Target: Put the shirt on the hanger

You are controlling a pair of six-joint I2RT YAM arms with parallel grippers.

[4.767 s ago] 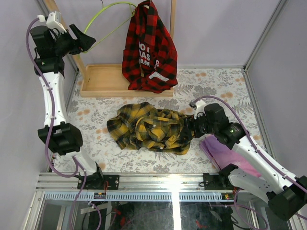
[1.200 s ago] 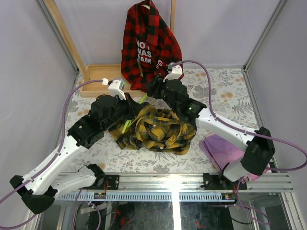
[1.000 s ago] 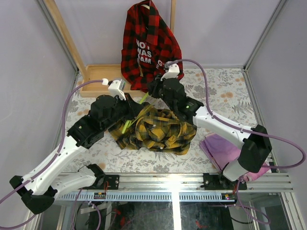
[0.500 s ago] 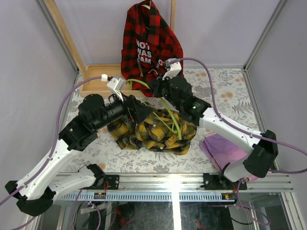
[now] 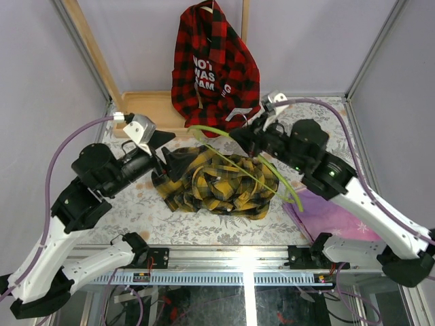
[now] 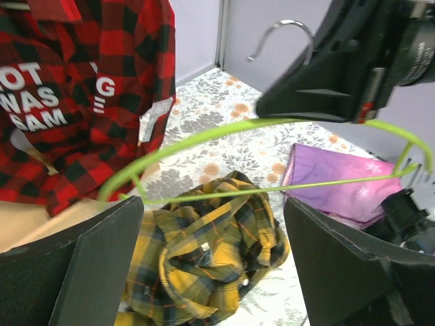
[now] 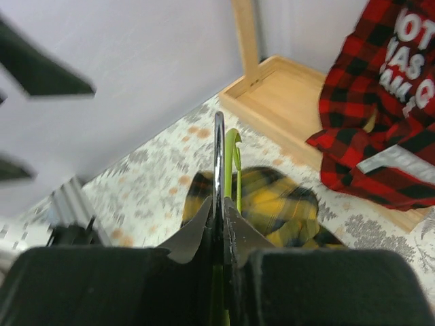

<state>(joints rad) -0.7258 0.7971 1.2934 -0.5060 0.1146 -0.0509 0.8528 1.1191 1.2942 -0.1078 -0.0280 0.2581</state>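
Right fingers clamp the hanger, left fingers stand wide and empty; the shirt lies crumpled on the bench, not yet hung

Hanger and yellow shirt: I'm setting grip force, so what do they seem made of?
The hanger: probably moulded lime-green plastic, with a thick upper arm and a thin lower bar; its hook is bare, shiny silver metal. The yellow shirt: soft matte woven cloth, likely flannel, judging by its crumpled folds.
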